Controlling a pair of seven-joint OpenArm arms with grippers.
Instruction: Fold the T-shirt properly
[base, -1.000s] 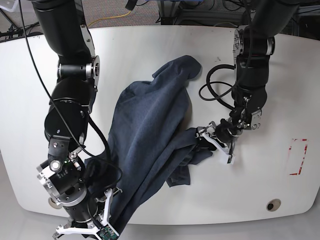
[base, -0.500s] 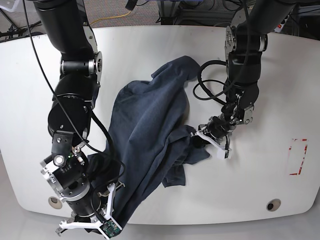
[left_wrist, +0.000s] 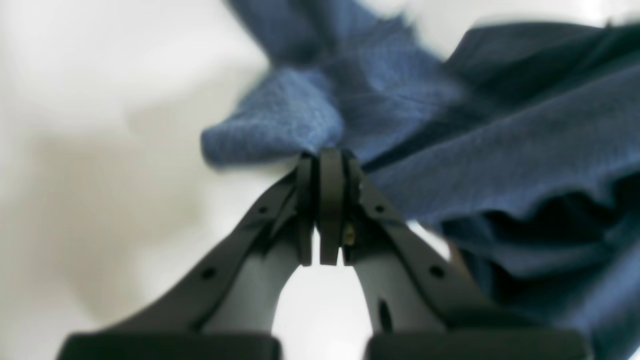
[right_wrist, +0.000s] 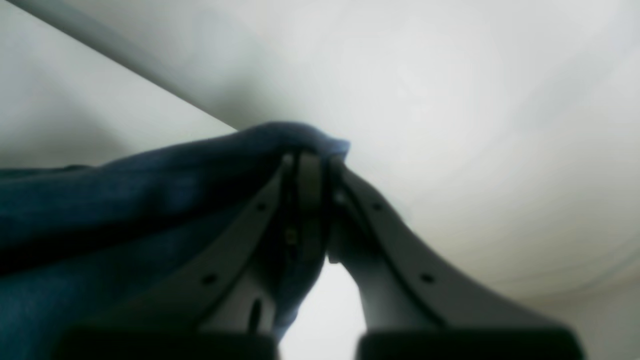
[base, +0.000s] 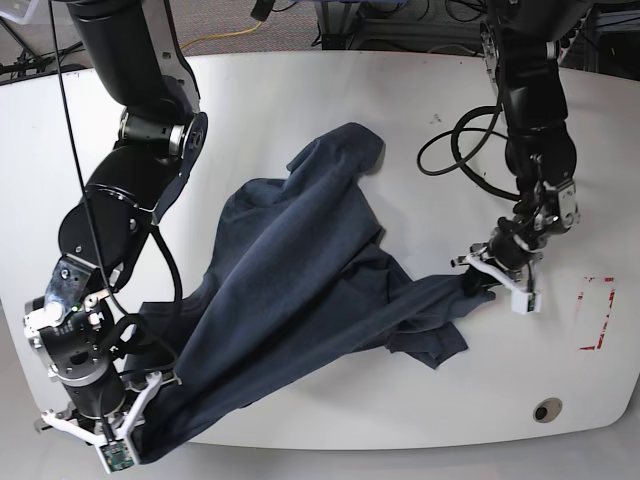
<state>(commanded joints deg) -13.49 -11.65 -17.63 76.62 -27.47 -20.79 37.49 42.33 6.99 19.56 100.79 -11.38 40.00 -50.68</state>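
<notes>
Nearest the base camera, at the table's (base: 300, 90) front left corner, the right gripper (base: 95, 430) has its jaws pinched closed on a bunched edge of the T-shirt (base: 300, 270); the right wrist view shows the same thing, the right gripper (right_wrist: 312, 160) with a fold of dark blue cloth clamped at the fingertips and draped off to one side. From there the T-shirt runs up and across the white table as a crumpled, twisted sheet, plain side showing, no lettering visible. One lobe reaches toward the far centre of the table, another trails toward the red tape marking (base: 598, 312).

On that side the left gripper (base: 497, 278) is closed on a corner of the T-shirt (left_wrist: 500, 150), the left gripper (left_wrist: 325, 160) nipping only a small tuft.

The risk, as I judge it, lies in that thin hold: if the arms pull apart to spread the cloth, the tuft could slip free. The layers between them look twisted, so tension may tighten the tangle rather than flatten it. The loose cable (base: 460, 160) by the left arm could also snag the fabric.
</notes>
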